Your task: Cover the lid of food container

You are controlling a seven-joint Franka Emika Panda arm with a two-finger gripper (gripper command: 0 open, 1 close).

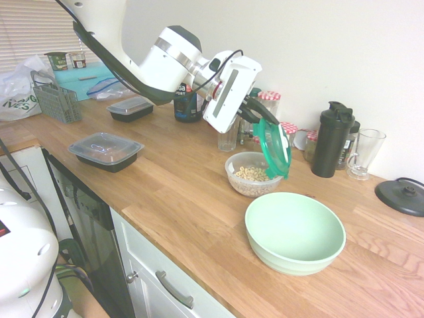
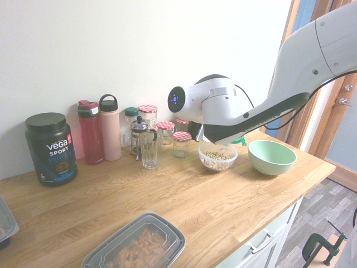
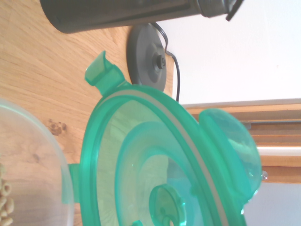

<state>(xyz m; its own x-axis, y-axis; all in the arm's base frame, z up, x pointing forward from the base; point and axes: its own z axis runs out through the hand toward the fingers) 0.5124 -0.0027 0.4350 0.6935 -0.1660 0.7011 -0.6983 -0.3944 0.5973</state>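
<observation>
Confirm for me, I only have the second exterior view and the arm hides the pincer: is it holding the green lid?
Observer: Yes. The first exterior view shows the pincer shut on the lid at its top edge.
Operator: Lid flat or tilted?
Observer: Nearly upright, on edge. It hangs by the rim of the food container, on the side toward the pale green bowl.
Operator: Touching the rim?
Observer: Cannot tell, because its lower edge overlaps the rim in that view. The wrist view shows the lid is not seated, with the container off to one side of it.
</observation>
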